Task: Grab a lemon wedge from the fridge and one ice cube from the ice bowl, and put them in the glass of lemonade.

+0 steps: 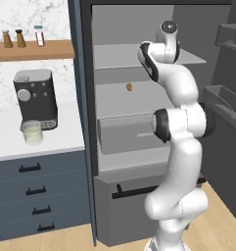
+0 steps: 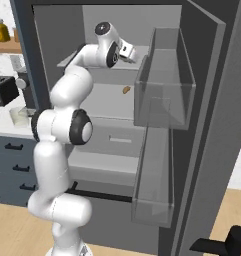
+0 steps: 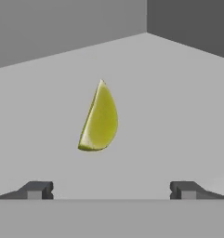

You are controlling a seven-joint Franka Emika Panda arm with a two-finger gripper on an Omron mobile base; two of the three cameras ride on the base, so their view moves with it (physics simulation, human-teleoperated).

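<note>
Lemon wedge not yet taken from the fridge

Lemon wedge (image 3: 99,118) lies on a pale grey shelf (image 1: 119,56) inside the fridge (image 1: 139,29), and the task is only at its beginning. The fridge door (image 2: 212,125) is already open. The arm reaches into the upper part of the fridge, and the end effector (image 3: 111,189) is still short of the wedge with its two fingers spread wide, holding nothing. No finger touches the wedge. On the shelf below it lies a small orange-brown oval item (image 1: 129,87), which is not part of the task.

Glass of lemonade (image 1: 32,132) stands on the bench (image 1: 60,139), well apart from the fridge on its left, in front of the coffee machine (image 1: 36,98). I judge that nothing is in it except the drink.

What is left: to close on the wedge, carry it to the glass, then fetch one ice cube and put it in too.
</note>
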